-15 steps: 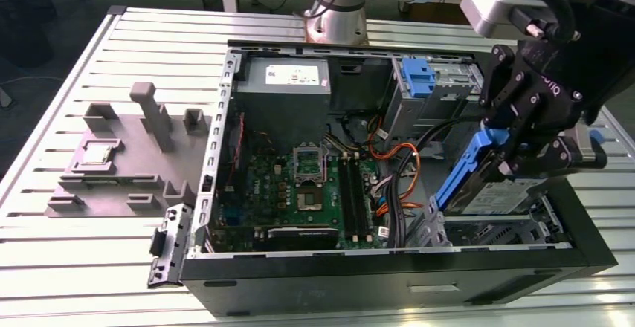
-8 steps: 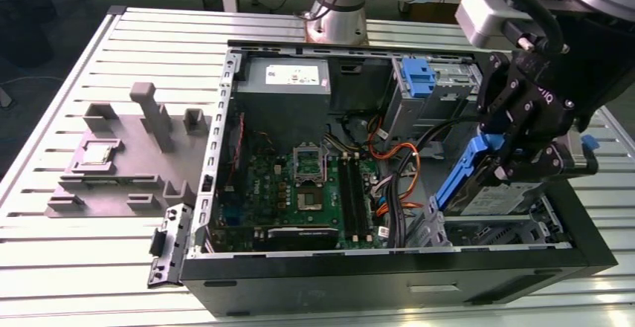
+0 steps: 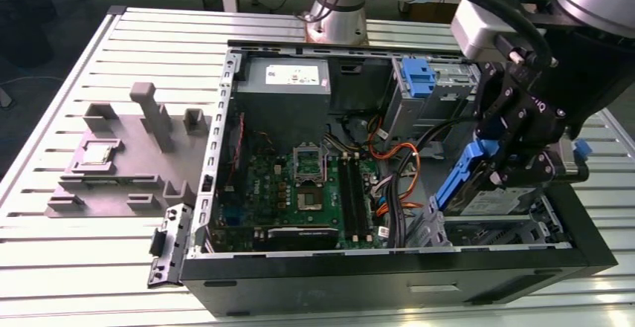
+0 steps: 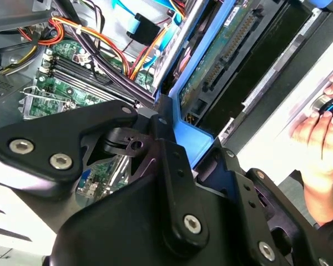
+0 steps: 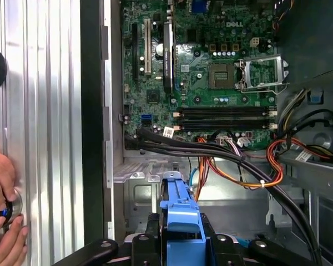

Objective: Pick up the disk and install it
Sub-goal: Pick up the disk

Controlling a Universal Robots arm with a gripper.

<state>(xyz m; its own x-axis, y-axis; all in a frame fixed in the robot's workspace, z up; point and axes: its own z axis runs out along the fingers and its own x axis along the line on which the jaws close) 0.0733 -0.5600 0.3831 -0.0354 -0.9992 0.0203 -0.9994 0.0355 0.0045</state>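
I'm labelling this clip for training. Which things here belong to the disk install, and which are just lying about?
In the job:
the disk, held in the end effector
the open computer case it hangs over

Just lying about:
grey fixture beside the case
grey metal box with white sticker
bare blue bracket
a person's hand

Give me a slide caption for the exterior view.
End effector grips the blue-bracketed disk, tilted above a drive bay of the open computer case.
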